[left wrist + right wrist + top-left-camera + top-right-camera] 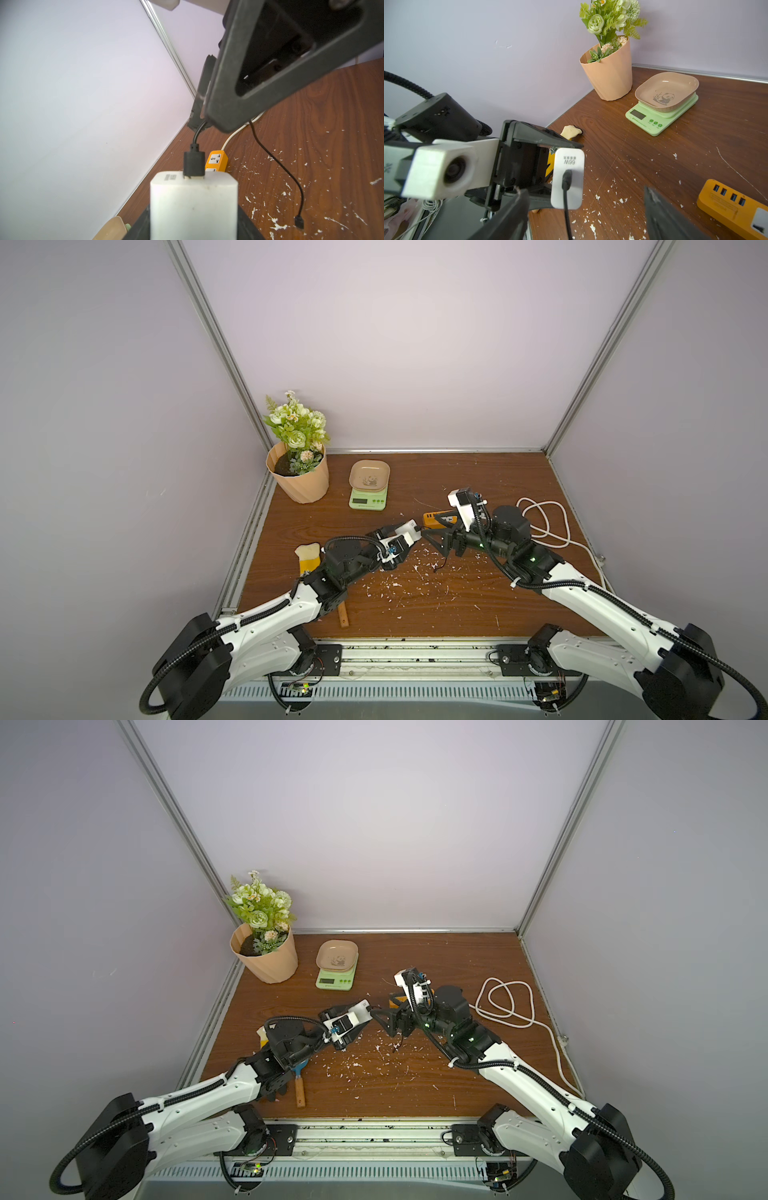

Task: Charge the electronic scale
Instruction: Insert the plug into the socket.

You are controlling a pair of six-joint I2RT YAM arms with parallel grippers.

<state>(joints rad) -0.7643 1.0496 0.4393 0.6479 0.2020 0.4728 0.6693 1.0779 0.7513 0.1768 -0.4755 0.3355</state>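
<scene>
The electronic scale [368,494] [336,974] [660,113], pale green with a beige panda tray, stands at the back of the wooden table, apart from both arms. My left gripper [409,531] [193,218] is shut on a white charger block [193,199] [568,178] with a black cable [194,162] plugged into it. My right gripper [430,537] [586,218] faces the charger with its jaws wide apart. The cable passes between them, untouched. The cable's loose plug [299,222] hangs above the table.
An orange power strip [436,517] [733,205] lies just behind the right gripper, its white cord [544,522] coiled at the right. A flower pot [301,477] fills the back left corner. A wooden-handled brush [343,616] and a cream-and-yellow object [308,558] lie under the left arm. White flecks litter the table.
</scene>
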